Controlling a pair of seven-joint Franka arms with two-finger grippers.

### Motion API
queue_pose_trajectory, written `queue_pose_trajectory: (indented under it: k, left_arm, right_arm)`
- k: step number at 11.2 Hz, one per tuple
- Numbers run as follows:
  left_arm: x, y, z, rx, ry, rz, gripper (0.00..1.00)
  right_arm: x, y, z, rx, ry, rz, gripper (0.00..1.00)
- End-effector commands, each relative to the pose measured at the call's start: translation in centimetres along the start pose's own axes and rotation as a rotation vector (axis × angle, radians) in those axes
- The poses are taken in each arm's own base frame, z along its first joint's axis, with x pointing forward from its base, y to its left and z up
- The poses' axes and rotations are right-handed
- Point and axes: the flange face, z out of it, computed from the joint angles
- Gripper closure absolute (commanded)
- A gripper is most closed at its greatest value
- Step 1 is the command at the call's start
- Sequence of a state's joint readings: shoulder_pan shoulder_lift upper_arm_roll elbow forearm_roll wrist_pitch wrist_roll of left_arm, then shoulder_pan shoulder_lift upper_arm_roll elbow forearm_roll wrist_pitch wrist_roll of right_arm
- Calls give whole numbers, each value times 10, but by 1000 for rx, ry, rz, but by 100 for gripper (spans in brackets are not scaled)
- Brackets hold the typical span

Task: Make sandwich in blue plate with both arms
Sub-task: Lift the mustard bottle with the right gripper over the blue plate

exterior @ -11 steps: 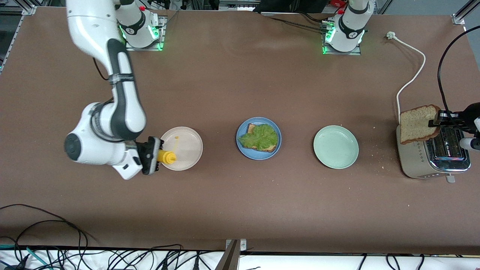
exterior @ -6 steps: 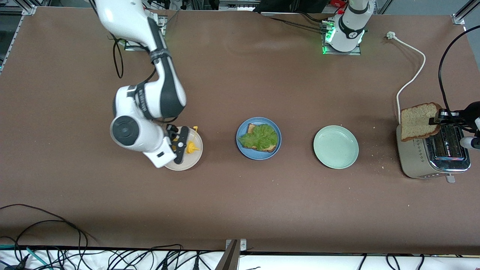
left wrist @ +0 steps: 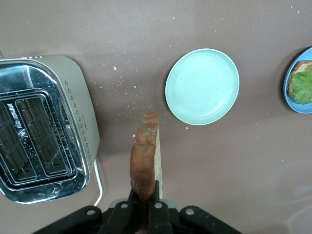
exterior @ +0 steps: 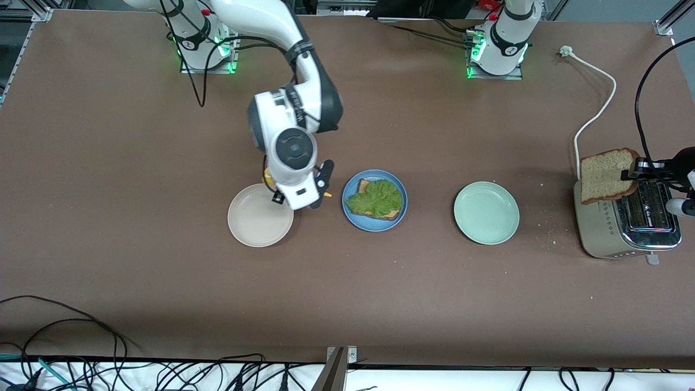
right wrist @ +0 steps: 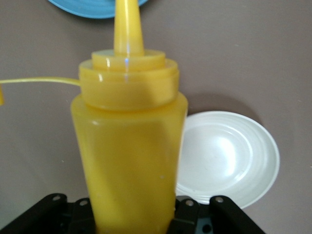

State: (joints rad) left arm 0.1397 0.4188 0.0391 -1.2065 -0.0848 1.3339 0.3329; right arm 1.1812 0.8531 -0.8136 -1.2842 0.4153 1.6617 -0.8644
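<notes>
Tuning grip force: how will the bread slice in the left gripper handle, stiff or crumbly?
Probably fairly stiff: the bread slice stands on edge in the left gripper without sagging. Likely crumbly, judging by the crumbs scattered beside the toaster. It looks light and soft, so a hard squeeze could dent or tear it.

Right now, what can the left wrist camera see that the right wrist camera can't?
Only the left wrist view shows the left hand shut on a bread slice held on edge, the silver toaster, the pale green plate and the lettuce on bread. Only the right wrist view shows the right hand shut on a yellow squeeze bottle, and the beige-white plate. Both show the brown table and an edge of the blue plate.
</notes>
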Motion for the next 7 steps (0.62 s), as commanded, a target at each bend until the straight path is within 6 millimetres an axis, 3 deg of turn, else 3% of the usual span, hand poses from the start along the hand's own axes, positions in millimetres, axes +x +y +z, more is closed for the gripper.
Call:
queue_pose_trajectory:
  k: [1,3,7]
  left_arm:
    - [-4,0,1,-20,-7,-2,100]
    - [-4,-1,1,-20,-6,-5,100]
    - [-4,-1,1,-20,-7,-8,100]
  right_arm:
    - [48,-58,19,-140,-159,36,100]
    - [73,-87,38,-226,-235,24,100]
    - [96,-106,61,-318,-304,-5,100]
